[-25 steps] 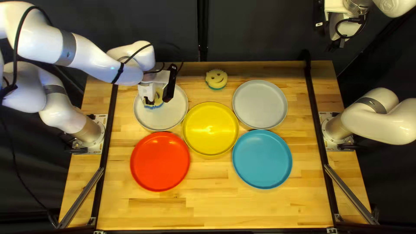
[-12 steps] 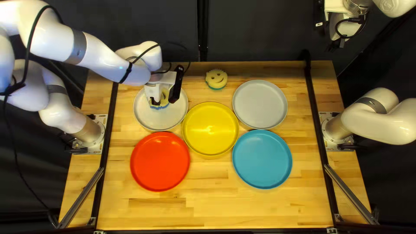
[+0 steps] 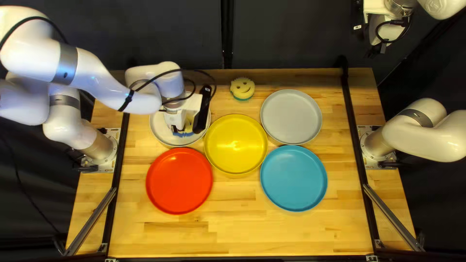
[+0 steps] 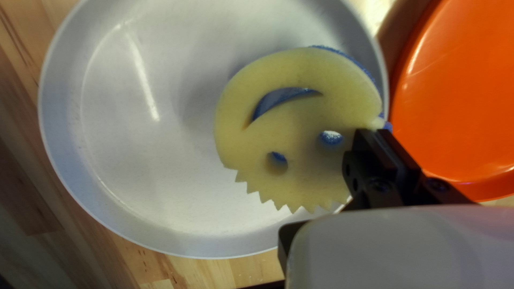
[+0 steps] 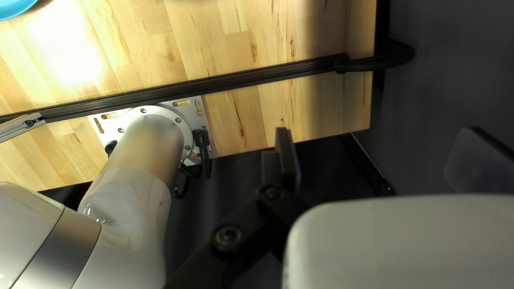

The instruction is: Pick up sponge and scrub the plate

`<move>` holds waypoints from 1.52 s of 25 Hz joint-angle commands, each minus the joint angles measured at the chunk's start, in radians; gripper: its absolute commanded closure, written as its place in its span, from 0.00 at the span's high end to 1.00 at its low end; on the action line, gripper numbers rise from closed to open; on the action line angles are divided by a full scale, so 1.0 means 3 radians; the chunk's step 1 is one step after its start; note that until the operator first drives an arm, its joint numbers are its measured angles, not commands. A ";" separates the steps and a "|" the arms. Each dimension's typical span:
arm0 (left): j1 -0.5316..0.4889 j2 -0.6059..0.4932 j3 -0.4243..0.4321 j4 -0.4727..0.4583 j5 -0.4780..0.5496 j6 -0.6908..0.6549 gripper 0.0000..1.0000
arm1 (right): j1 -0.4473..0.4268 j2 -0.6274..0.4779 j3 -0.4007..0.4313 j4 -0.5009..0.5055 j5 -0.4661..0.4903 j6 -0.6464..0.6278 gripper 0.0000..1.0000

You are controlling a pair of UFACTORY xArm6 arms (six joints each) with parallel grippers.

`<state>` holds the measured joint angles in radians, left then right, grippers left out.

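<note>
Apparent scrubbing step: left pincer [image 4: 375,135] pinches sponge [image 4: 300,126] over white plate [image 4: 160,187], right pincer [image 5: 377,139] spread; next, press and sweep evenly.

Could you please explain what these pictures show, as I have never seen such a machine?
It is a robot: a white left arm and right arm, standing at either side of a table. One picture looks down from above the near edge; the others come from cameras on the wrists. On the table are five plates: red, yellow, blue, right pale and left pale. A spare sponge lies near the far edge. The left hand grips another sponge by its edge, over the left pale plate; the right hand is open.
</note>
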<state>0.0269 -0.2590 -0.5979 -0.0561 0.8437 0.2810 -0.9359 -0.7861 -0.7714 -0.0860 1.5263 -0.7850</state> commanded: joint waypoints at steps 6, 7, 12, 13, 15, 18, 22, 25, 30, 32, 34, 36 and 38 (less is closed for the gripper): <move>-0.0424 0.0423 -0.0452 0.0212 -0.0217 -0.0230 0.00 | 0.0000 0.0000 0.0000 0.0000 0.0000 0.0000 1.00; -0.0430 0.0476 -0.0456 0.0155 -0.0295 -0.0167 0.00 | 0.0000 0.0000 0.0000 0.0000 0.0000 0.0000 1.00; -0.0380 0.0845 -0.0492 -0.0219 -0.0661 0.0270 0.00 | 0.0000 0.0000 0.0000 0.0000 0.0000 0.0000 1.00; -0.0375 0.0874 -0.0498 -0.0261 -0.0685 0.0318 0.00 | 0.0000 0.0000 0.0000 0.0000 0.0000 0.0000 1.00; -0.0363 0.0954 -0.0521 -0.0384 -0.0749 0.0458 0.00 | 0.0000 0.0000 0.0000 0.0000 0.0000 0.0000 1.00; -0.0359 0.1027 -0.0556 -0.0493 -0.0797 0.0580 0.00 | 0.0000 0.0000 0.0000 0.0000 0.0000 0.0000 1.00; -0.0308 0.1110 -0.0552 -0.0613 -0.0860 0.0743 0.00 | 0.0000 0.0000 0.0000 0.0000 0.0000 0.0000 1.00; -0.0210 0.1109 -0.0508 -0.0662 -0.0852 0.0858 0.00 | 0.0000 0.0000 0.0000 0.0000 0.0000 0.0000 1.00; 0.0020 0.1150 -0.0476 -0.0684 -0.0829 0.1077 0.00 | 0.0000 0.0000 0.0000 0.0000 0.0000 0.0000 1.00; 0.0103 0.1182 -0.0491 -0.0686 -0.0815 0.1157 0.00 | 0.0000 0.0000 0.0000 0.0000 0.0000 0.0000 1.00; 0.0163 0.1223 -0.0530 -0.0682 -0.0805 0.1222 0.00 | 0.0000 0.0000 0.0000 0.0000 0.0000 0.0000 1.00; 0.0226 0.1276 -0.0578 -0.0689 -0.0788 0.1296 0.00 | 0.0000 0.0000 0.0000 0.0000 0.0000 0.0000 1.00; 0.0259 0.1320 -0.0619 -0.0700 -0.0778 0.1343 0.00 | 0.0000 0.0000 0.0000 0.0000 0.0000 0.0000 1.00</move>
<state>0.0935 0.1245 -0.7722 -0.2629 0.6064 0.6680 -0.9359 -0.7861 -0.7714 -0.0860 1.5263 -0.7850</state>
